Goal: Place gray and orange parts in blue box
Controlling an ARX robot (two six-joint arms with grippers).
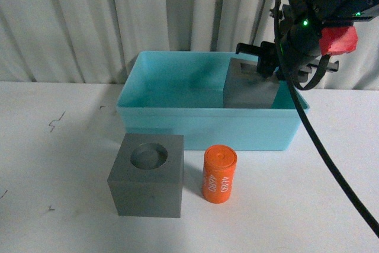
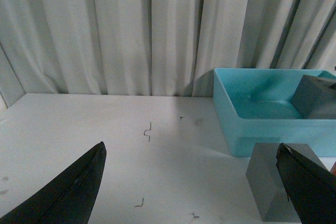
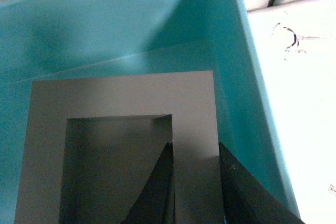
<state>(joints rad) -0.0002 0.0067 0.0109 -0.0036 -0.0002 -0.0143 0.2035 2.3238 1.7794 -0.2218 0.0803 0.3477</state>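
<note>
The blue box [image 1: 201, 125] stands at the table's back middle. My right gripper [image 1: 265, 63] is shut on the gray cube with the square recess [image 1: 249, 90] and holds it inside the box at its right end. In the right wrist view the fingers pinch one wall of this cube [image 3: 126, 103], one finger inside the recess. The gray cube with the round recess [image 1: 148, 175] and the orange cylinder [image 1: 219, 174] stand on the table in front of the box. My left gripper [image 2: 191, 182] is open and empty, left of the round-recess cube [image 2: 275, 182].
White curtains [image 1: 118, 16] hang behind the table. The white tabletop [image 1: 53, 164] has small dark marks at the left. The right arm's black cable [image 1: 331, 164] trails down across the right side.
</note>
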